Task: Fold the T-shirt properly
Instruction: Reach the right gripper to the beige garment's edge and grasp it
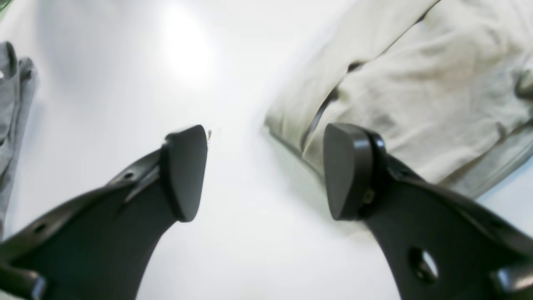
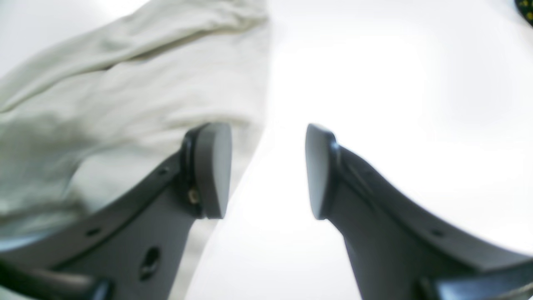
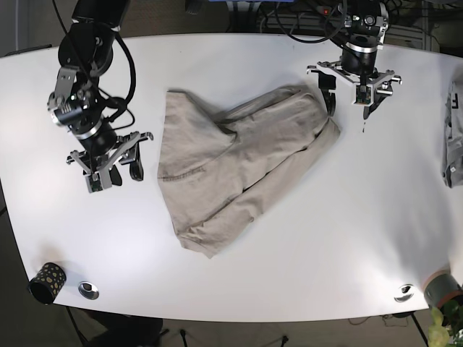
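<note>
**Both arms beside a rumpled shirt, nothing gripped**

The T-shirt (image 3: 242, 170) lies crumpled near the middle of the white table (image 3: 311, 253), its bulk running from about 10 o'clock down to 6 o'clock of the table centre, with a rounded lobe reaching toward 1 o'clock. It is partly doubled over itself and creased, so the step in hand looks like taking hold of two edges to spread or fold it

The left gripper (image 3: 349, 87) sits at the shirt's 1 o'clock end, jaws wide apart and empty; in its wrist view one pad (image 1: 347, 171) overlaps the cloth's hem while the other stands over bare table. The right gripper (image 3: 108, 170) is moving at 9 o'clock of the shirt, just beside its edge, jaws likewise spread and holding nothing; its wrist view shows the fabric edge running under one finger (image 2: 212, 168)

To do this well, each gripper should probably straddle a single hem layer, not a bunched stack, and close only once the cloth sits between the pads. Lifting both sides evenly should keep the fold square

Elsewhere, a grey garment (image 3: 453, 134) hangs over the table's 3 o'clock edge, well apart. A dark patterned cup (image 3: 47, 282) stands at 8 o'clock, and two small metal discs (image 3: 88, 290) lie along the near edge. None seems to block the fold
</note>
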